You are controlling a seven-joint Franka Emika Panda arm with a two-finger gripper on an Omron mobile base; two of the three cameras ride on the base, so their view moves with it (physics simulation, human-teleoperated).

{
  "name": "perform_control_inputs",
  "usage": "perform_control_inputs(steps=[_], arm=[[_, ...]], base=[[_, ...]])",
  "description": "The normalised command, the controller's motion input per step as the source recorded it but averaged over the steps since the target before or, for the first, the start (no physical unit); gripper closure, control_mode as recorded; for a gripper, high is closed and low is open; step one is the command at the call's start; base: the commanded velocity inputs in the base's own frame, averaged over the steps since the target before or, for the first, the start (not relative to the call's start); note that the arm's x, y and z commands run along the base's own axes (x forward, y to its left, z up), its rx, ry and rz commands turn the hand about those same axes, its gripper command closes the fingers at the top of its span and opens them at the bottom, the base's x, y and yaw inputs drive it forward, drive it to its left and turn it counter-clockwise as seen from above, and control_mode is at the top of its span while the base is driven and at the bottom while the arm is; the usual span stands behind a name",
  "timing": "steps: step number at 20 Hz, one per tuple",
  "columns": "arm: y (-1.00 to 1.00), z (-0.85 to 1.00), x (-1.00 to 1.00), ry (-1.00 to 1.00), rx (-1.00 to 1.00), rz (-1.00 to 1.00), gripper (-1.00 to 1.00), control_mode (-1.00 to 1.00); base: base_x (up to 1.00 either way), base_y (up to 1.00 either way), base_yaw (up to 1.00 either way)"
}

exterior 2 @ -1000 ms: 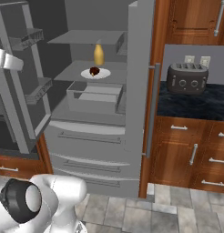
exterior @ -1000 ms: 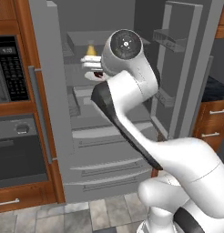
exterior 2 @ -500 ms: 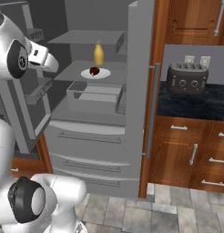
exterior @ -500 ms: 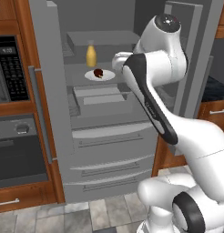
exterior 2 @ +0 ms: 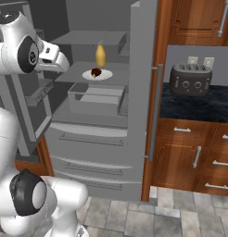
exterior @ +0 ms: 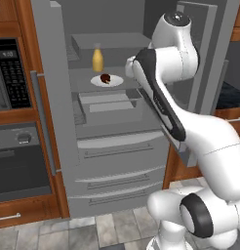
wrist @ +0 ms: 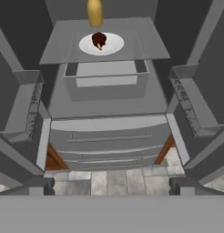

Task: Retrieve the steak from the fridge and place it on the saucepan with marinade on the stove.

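Facing the open fridge (exterior: 117,146), we are holding our gripper (wrist: 112,185) out in front of it, jaws spread wide apart and gripping nothing. We are seeing the steak (wrist: 99,40) sitting on a white plate (wrist: 114,45) on a fridge shelf (wrist: 145,43), a yellow-orange bottle (wrist: 95,12) just behind it.

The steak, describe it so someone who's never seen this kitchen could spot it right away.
Look into the open grey fridge, at the shelf above the clear bin. A white plate sits there, and the steak is the small dark brown lump on it, just in front of the taller yellow bottle.
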Motion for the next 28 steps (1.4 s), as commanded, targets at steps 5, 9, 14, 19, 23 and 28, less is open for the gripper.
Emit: perform_control_inputs(steps=[5, 9, 14, 19, 23, 28], arm=[[-0.4, -0.53, 0.05, 0.0, 0.01, 0.15, -1.0, -1.0], [-0.06, -0.71, 0.19, 0.0, 0.0, 0.11, -1.0, -1.0], [-0.02, -0.54, 0.11, 0.0, -0.01, 0.05, -1.0, -1.0], [0.0, -0.09, 0.01, 0.0, 0.0, -0.04, -1.0, -1.0], [0.0, -0.07, 0.16, 0.0, 0.0, -0.1, -1.0, -1.0], [-0.01, -0.05, 0.04, 0.0, 0.0, -0.06, -1.0, -1.0]], base=[[0.0, 0.0, 0.0], [0.0, 0.0, 0.0], [0.0, 0.0, 0.0], [0.0, 0.0, 0.0], [0.0, 0.0, 0.0], [0.0, 0.0, 0.0]])
